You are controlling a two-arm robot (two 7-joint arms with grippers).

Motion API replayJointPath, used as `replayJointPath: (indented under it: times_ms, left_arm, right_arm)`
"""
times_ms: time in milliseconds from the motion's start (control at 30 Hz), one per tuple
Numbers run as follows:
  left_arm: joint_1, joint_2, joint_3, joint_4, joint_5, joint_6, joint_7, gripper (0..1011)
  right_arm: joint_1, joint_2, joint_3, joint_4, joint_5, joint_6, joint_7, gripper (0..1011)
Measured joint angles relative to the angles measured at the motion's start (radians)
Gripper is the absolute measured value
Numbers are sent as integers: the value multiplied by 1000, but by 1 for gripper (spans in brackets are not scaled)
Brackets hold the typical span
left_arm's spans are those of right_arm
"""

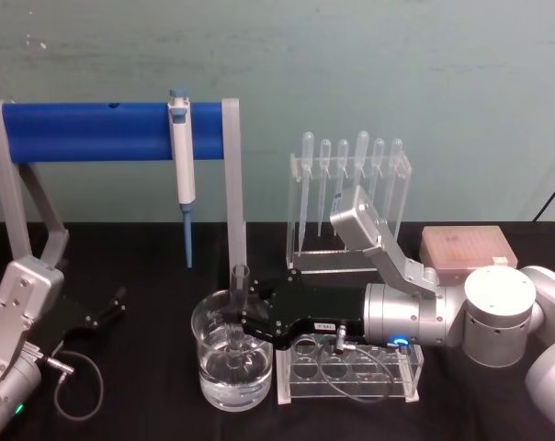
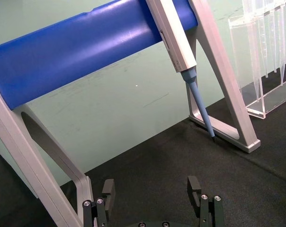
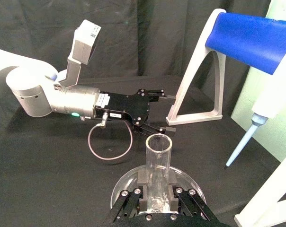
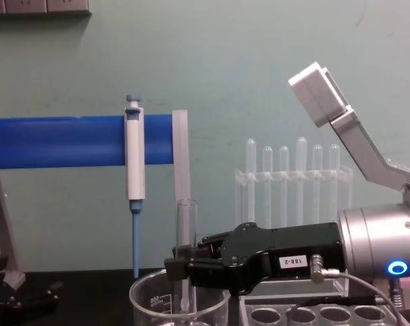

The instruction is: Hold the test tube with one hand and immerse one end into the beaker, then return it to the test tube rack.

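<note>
The test tube (image 1: 240,296) stands upright over the beaker (image 1: 213,372), which holds clear water. Its lower end reaches down inside the beaker; its open rim is above the gripper. My right gripper (image 1: 247,323) is shut on the test tube near its middle, reaching in from the right. The right wrist view shows the tube (image 3: 158,163) clamped between the black fingers (image 3: 142,178), with the beaker's rim (image 3: 120,185) below. From the chest, the tube (image 4: 186,227) rises out of the beaker (image 4: 147,299) in my right gripper (image 4: 182,266). My left gripper (image 1: 105,312) rests open at the left, its fingers (image 2: 108,188) apart.
A blue-bar stand (image 1: 84,130) at the back left holds a white-and-blue pipettor (image 1: 182,156). A clear rack of plastic pipettes (image 1: 351,197) stands behind my right arm. A clear rack with round holes (image 1: 351,372) sits beside the beaker. A pink box (image 1: 468,248) lies at the right.
</note>
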Motion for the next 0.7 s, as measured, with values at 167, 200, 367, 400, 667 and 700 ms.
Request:
replayJointPath:
  times_ms: [167,200,367,400,667,700]
  left_arm:
    - [0,0,0,0,0,0,0,1000]
    - [0,0,0,0,0,0,0,1000]
    - [0,0,0,0,0,0,0,1000]
    - [0,0,0,0,0,0,0,1000]
    - [0,0,0,0,0,0,0,1000]
    - [0,0,0,0,0,0,0,1000]
  right_arm:
    - [3,1,-3,-1,-1,1,-1,238]
    - [4,1,-4,-1,-1,1,-2,238]
    - [4,1,-3,0,0,-1,-2,238]
    - [4,1,-3,0,0,-1,-2,238]
    - [4,1,-3,0,-1,-1,-2,238]
    - [4,1,-3,0,-1,-1,-2,238]
